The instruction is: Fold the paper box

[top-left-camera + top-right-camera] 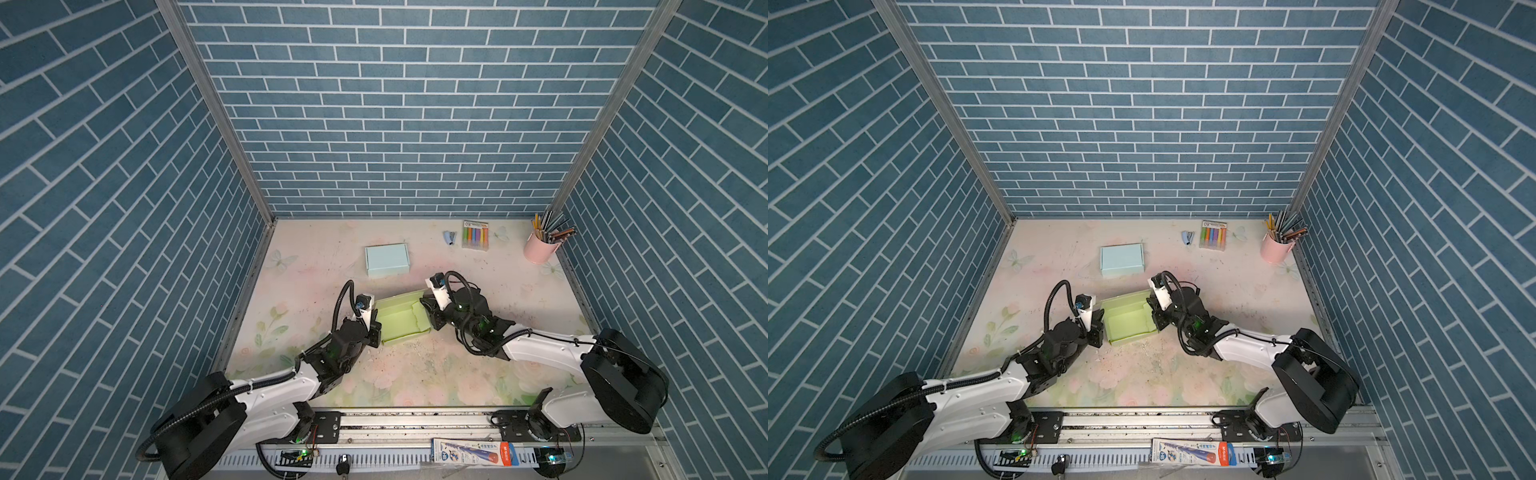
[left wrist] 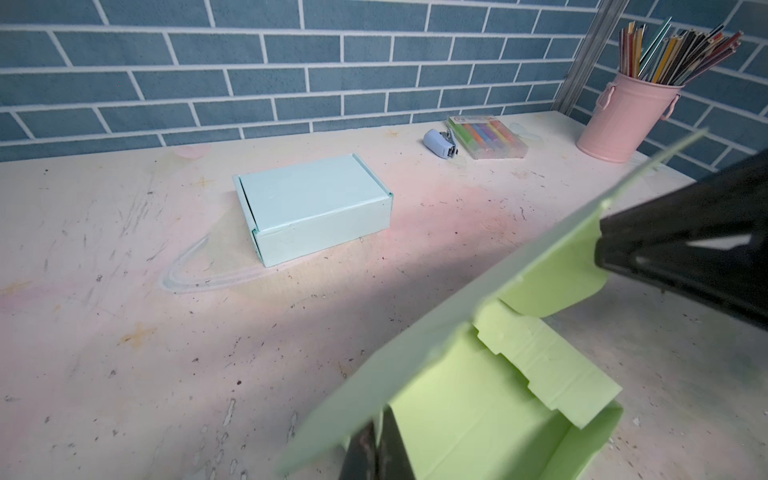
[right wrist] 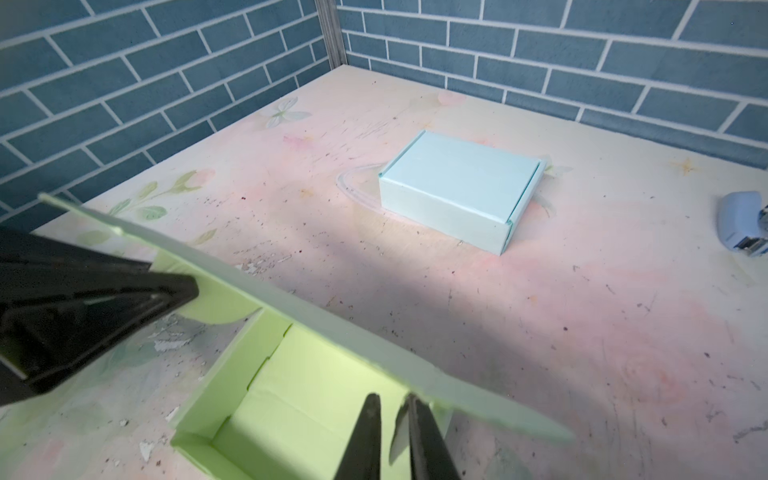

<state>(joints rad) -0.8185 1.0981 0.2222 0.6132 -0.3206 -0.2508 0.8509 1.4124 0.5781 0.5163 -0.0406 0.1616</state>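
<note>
The green paper box (image 1: 401,318) (image 1: 1127,318) sits mid-table as an open tray, its lid panel (image 3: 332,332) raised along the far side. My left gripper (image 1: 375,329) (image 1: 1097,328) is at the box's left end. In the left wrist view its jaws (image 2: 380,419) are pressed together on the lid's edge. My right gripper (image 1: 430,316) (image 1: 1154,316) is at the right end. In the right wrist view its fingertips (image 3: 392,400) stand a narrow gap apart beside the lid's corner, with a pale paper flap lying against one finger.
A closed light blue box (image 1: 387,259) (image 1: 1122,259) lies behind the green one. A small stapler (image 1: 449,237), a pack of markers (image 1: 475,235) and a pink cup of pencils (image 1: 540,247) stand at the back right. Brick-pattern walls enclose three sides.
</note>
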